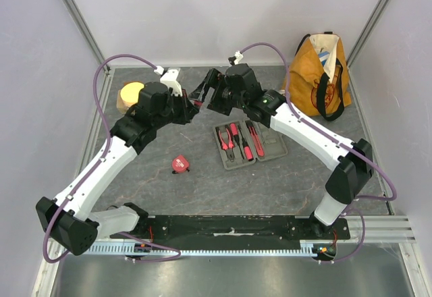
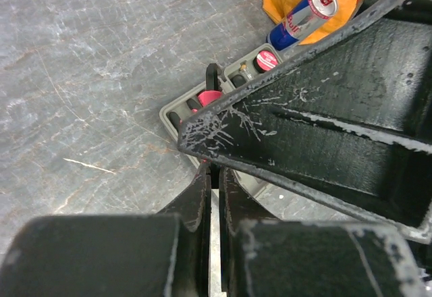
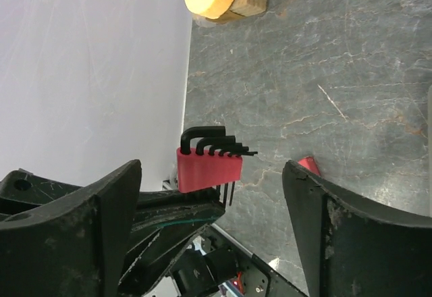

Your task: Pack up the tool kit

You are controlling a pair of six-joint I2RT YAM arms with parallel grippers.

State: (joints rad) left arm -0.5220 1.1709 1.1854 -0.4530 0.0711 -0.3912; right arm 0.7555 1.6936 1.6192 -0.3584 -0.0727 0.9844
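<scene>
The grey tool kit case [image 1: 275, 150] lies open at mid-table with red-and-black pliers [image 1: 227, 140] and screwdrivers [image 1: 247, 142] in it. It also shows in the left wrist view [image 2: 174, 111]. My left gripper [image 1: 194, 106] is shut on a red holder of black hex keys [image 3: 208, 167], held in the air behind the case. My right gripper [image 1: 208, 89] is open, and its fingers [image 3: 111, 209] straddle the hex key set without touching it. The round red tape measure [image 1: 179, 164] lies loose on the table, left of the case.
An orange tote bag [image 1: 317, 74] stands at the back right with a drink can [image 2: 305, 15] beside it. A yellow disc on a wooden block [image 1: 131, 94] sits at the back left. Walls close off the left, the right and the back.
</scene>
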